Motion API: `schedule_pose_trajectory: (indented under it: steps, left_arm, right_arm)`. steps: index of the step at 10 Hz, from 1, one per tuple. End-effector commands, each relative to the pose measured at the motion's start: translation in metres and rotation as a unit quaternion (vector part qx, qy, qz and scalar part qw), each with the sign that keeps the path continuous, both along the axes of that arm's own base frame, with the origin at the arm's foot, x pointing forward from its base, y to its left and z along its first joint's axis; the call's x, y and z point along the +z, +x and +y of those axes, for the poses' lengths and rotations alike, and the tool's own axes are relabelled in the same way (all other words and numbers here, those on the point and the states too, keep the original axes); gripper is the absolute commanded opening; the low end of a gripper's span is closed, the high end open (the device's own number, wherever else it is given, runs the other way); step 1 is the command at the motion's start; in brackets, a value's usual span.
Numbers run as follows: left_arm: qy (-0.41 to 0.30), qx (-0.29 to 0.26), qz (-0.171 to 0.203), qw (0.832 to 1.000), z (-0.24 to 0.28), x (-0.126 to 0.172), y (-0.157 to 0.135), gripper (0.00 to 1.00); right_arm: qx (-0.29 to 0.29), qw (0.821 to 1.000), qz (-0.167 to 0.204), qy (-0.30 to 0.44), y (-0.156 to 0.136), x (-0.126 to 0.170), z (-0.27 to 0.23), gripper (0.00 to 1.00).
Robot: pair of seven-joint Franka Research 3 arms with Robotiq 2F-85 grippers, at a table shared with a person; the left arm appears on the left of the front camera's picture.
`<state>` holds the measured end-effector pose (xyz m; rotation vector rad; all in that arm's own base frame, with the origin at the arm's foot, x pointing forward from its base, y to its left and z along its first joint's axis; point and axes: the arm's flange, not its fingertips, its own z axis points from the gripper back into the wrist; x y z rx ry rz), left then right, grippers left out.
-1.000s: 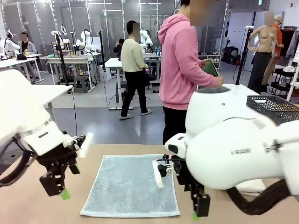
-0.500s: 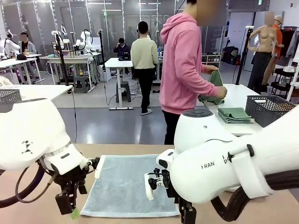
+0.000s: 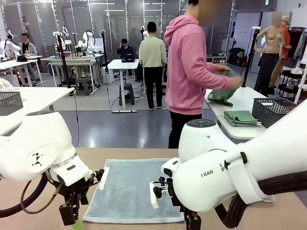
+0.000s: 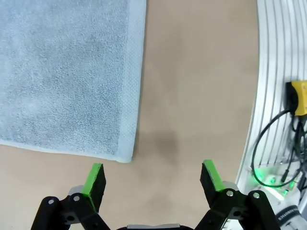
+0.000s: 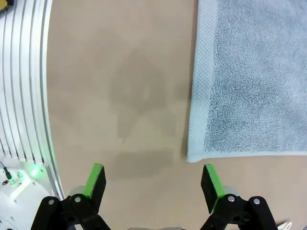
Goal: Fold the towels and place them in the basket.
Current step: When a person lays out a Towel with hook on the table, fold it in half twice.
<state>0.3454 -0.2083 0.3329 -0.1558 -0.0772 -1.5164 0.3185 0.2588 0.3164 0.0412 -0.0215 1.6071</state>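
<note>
A tan table [image 3: 129, 153] is seen in a workshop hall. One dark mesh basket [image 3: 9, 101] is set at the left edge and a second basket [image 3: 278, 111] at the right. One blue-grey towel [image 3: 132, 191] is spread flat at bottom centre. The left gripper [image 4: 153, 175] is held low just beside one towel corner, pads wide apart and empty. The right gripper [image 5: 153, 177] is likewise spread beside another corner. One green towel [image 3: 225, 93] is held by a person [image 3: 189, 72], and a folded green pile [image 3: 242, 117] is laid by the second basket.

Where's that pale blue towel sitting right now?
In the front view the pale blue towel lies spread flat in the middle of the tan table, between the left gripper and the right gripper, both open by its near corners.
</note>
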Motion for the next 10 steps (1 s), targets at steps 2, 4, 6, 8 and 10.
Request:
schedule_pose_trajectory:
  steps: [2,4,6,8,10]
  left_arm:
    - [0.014,0.008,-0.015,1.0,-0.001,-0.018,-0.005,1.0]
    - [0.027,0.018,-0.004,0.999,-0.004,-0.027,0.003,1.0]
    - [0.039,0.009,0.004,0.999,-0.008,-0.035,0.008,1.0]
    - [0.035,0.004,0.003,0.999,-0.012,-0.036,0.008,1.0]
    - [0.042,0.002,0.007,0.999,-0.015,-0.039,0.007,1.0]
  right_arm:
    - [0.018,0.999,-0.003,0.029,-0.003,-0.01,-0.011,1.0]
    - [0.017,0.998,0.008,0.053,0.001,-0.009,-0.012,1.0]
    - [0.003,0.998,0.008,0.058,0.008,-0.012,-0.01,1.0]
    - [0.005,0.998,0.021,0.054,0.014,-0.02,-0.007,1.0]
    - [0.005,0.999,0.021,0.05,0.023,-0.025,-0.004,1.0]
